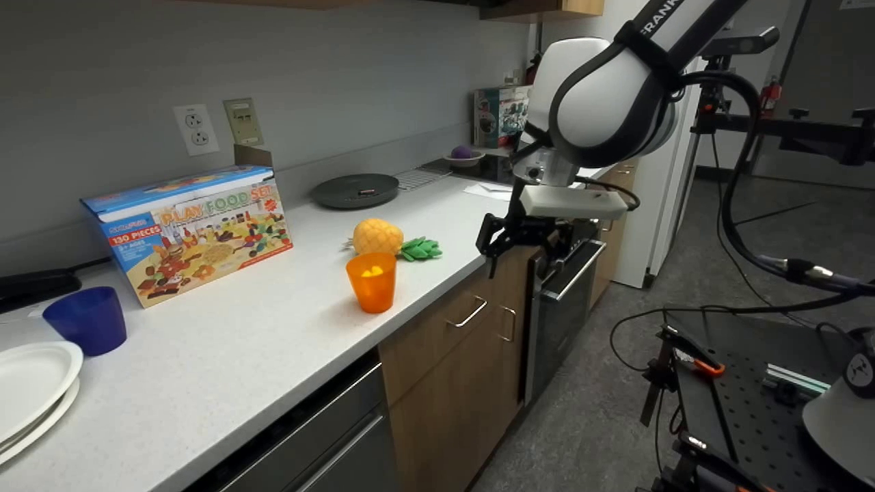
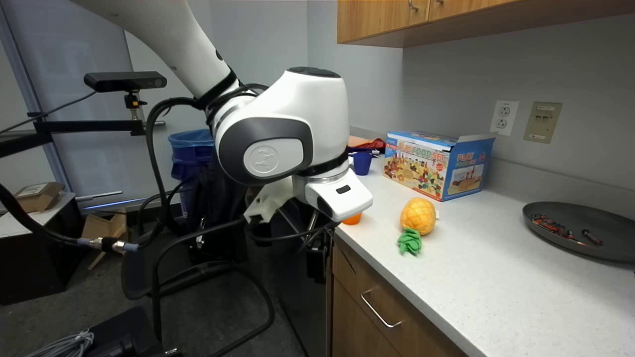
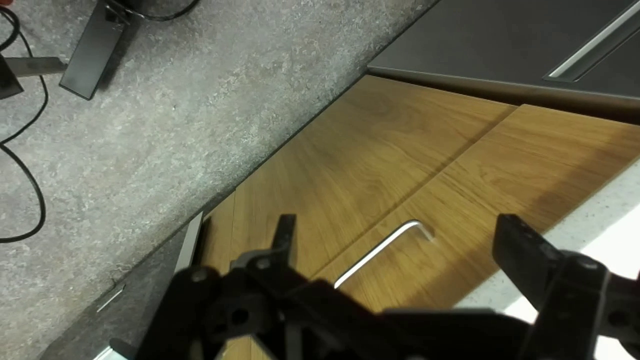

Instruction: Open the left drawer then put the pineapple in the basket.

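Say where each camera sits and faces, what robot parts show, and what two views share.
An exterior view: by the plates, looking along the counter toward the oven; arm, gripper and part of the base.
An exterior view: near the pan, looking toward the play-food box; arm shows, gripper mostly hidden.
Wrist view: carried on the arm, looking down at drawer and floor; spread fingers show.
Both exterior views share pineapple and orange cup.

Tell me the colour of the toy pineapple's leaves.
Green; the leaves show best in an exterior view, spread out on the countertop.
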{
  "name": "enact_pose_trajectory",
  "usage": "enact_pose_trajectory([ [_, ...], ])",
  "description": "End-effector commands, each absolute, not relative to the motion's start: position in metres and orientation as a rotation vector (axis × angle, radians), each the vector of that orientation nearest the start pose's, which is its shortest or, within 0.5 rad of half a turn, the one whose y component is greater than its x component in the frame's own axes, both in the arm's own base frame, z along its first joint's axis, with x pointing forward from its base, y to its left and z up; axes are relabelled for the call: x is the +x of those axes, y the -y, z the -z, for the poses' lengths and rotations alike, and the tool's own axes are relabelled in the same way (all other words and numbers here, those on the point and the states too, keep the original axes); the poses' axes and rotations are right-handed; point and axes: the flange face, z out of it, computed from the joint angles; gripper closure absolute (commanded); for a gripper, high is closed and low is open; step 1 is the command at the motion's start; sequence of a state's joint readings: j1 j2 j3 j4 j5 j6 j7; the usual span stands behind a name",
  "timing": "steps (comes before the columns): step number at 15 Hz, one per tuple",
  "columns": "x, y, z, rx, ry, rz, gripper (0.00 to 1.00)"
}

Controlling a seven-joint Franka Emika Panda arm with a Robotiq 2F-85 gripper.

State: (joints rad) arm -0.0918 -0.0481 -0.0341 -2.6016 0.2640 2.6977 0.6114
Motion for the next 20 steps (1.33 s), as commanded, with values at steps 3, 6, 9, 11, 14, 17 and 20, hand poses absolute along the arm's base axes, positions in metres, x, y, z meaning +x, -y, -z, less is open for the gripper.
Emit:
enact_pose_trajectory([
  [3, 0.438, 0.095, -0.243, -2.512, -1.559, 0.2, 0.0],
  [6, 0.437, 0.11, -0.219, -2.433, -1.671, 0.229, 0.0],
  [9, 0.442, 0.117, -0.199, -2.375, -1.739, 0.242, 0.0],
  [11, 0.447, 0.122, -0.187, -2.35, -1.769, 0.259, 0.0],
  [14, 0.458, 0.131, -0.171, -2.323, -1.799, 0.28, 0.0],
  [17, 0.472, 0.139, -0.154, -2.299, -1.821, 0.292, 0.0],
  [20, 0.485, 0.142, -0.136, -2.279, -1.836, 0.292, 0.0],
])
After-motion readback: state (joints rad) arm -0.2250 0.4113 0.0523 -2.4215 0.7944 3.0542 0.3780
